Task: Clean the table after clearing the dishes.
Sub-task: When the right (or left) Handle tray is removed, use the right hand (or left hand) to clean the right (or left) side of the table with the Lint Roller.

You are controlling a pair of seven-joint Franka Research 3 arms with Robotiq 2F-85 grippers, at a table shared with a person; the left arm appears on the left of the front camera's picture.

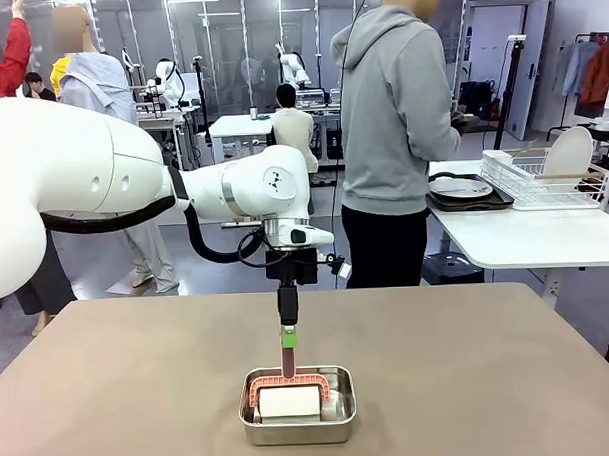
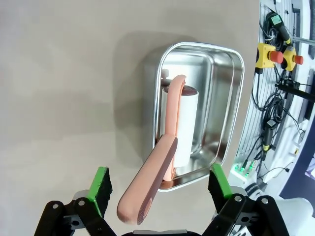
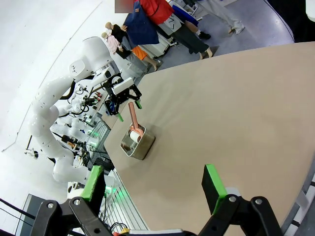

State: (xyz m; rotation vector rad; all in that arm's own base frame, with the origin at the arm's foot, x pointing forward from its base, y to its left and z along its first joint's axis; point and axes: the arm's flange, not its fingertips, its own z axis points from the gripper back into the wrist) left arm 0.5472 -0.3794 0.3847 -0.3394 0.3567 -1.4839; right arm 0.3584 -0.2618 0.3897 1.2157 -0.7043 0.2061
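Left tool (image 2: 160,183) hangs pointing down over a steel pan (image 1: 297,432) that sits near the front middle of the brown worktop (image 1: 469,362). Its jaws are spread wide. The pink handle (image 2: 170,123) of a lint roller (image 1: 290,402) rises between the two green pads (image 2: 102,184) with a clear gap to each, so nothing is gripped. The roller's white roll lies inside the pan, and the handle leans up out of it. In the front view the tool is seen edge-on, its fingertips around the handle's upper end.

Right tool (image 3: 153,183) is also fully open and holds nothing. It hovers high over one side of the brown worktop, facing the pan and the left arm.

The dishes are on a smaller white worktop (image 1: 525,235) at the far right. A white plate (image 1: 459,188) lies on a dark tray (image 1: 484,204). Just beside it, a wire rack (image 1: 543,190) holds a second plate (image 1: 569,151) upright. Any cutlery is too small to make out. A person (image 1: 396,115) in a grey hooded top stands at the white worktop, turned toward it.
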